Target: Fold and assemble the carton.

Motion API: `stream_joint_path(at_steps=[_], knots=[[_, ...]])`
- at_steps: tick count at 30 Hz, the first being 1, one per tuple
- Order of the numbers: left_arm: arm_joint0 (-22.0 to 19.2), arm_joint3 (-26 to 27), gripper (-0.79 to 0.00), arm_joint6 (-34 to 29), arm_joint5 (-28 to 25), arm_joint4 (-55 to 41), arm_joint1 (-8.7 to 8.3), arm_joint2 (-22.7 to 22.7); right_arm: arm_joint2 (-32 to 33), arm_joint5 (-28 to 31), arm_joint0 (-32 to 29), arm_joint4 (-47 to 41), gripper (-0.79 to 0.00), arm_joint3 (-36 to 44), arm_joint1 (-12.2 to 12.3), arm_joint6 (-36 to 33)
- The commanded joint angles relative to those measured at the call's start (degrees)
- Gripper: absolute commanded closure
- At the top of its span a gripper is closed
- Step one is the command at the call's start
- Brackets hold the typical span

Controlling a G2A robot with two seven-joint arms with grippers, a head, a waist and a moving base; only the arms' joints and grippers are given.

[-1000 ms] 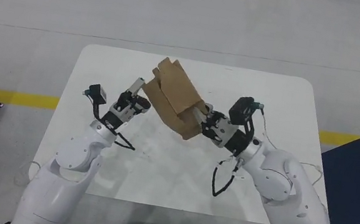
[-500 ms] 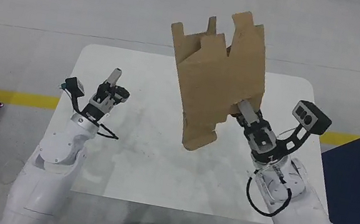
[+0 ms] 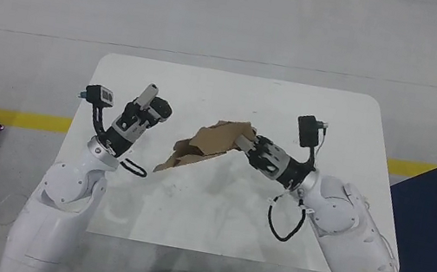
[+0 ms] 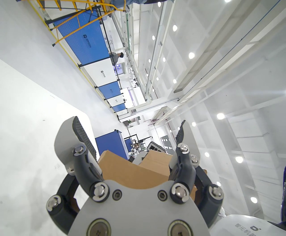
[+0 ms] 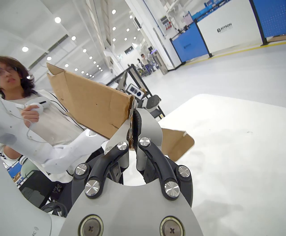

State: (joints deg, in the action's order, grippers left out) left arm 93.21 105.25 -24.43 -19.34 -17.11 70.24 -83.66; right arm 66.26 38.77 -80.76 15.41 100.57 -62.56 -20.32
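— Brown corrugated cardboard carton (image 3: 203,147), partly folded: what could go wrong with it from here?

— You hold it by one edge only. Your right gripper (image 3: 245,143) has its fingers pinched tight on the carton's right-hand rim. The rest reaches out leftward over the middle of the white table (image 3: 335,121). With so thin a bite, I judge the sheet could pivot or slip free if you swing it, and the creased panels could flop the wrong way.

— And your left arm?

— Your left gripper (image 3: 154,100) is spread wide and holds nothing. It sits left of the carton, near it but apart. The cardboard lies ahead of those fingers, off to their right, not between them. Close there and you would likely grab air or crumple a corner. Whether the carton's near-left tip touches the table, I cannot tell.
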Motion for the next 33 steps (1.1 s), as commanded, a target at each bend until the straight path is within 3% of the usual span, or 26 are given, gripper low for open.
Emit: stream_joint_path(at_steps=[1,11,17,26,33], knots=[[0.21,-0.5,-0.785,0.38,-0.49,0.03,0.01,-0.06,-0.29,-1.08,0.14,-0.11,0.0,-0.13,-0.06,-0.44],[1.67,-1.74,-0.785,1.3,0.45,0.05,-0.02,-0.24,0.64,-8.01,0.86,2.58,0.0,-2.75,-0.31,1.72],[2.36,-1.58,-0.785,1.21,0.92,-5.89,0.25,0.83,0.95,-12.0,1.01,3.65,0.0,-3.42,-0.59,3.84],[-1.18,-3.41,-0.785,1.05,2.97,-8.18,0.98,6.21,-0.91,-18.27,2.24,4.03,0.0,-5.79,-1.47,5.86],[-3.9,-5.64,-0.785,4.23,5.66,-13.54,1.82,9.33,-2.84,-21.86,2.83,9.8,0.0,-8.19,-1.88,5.25]])
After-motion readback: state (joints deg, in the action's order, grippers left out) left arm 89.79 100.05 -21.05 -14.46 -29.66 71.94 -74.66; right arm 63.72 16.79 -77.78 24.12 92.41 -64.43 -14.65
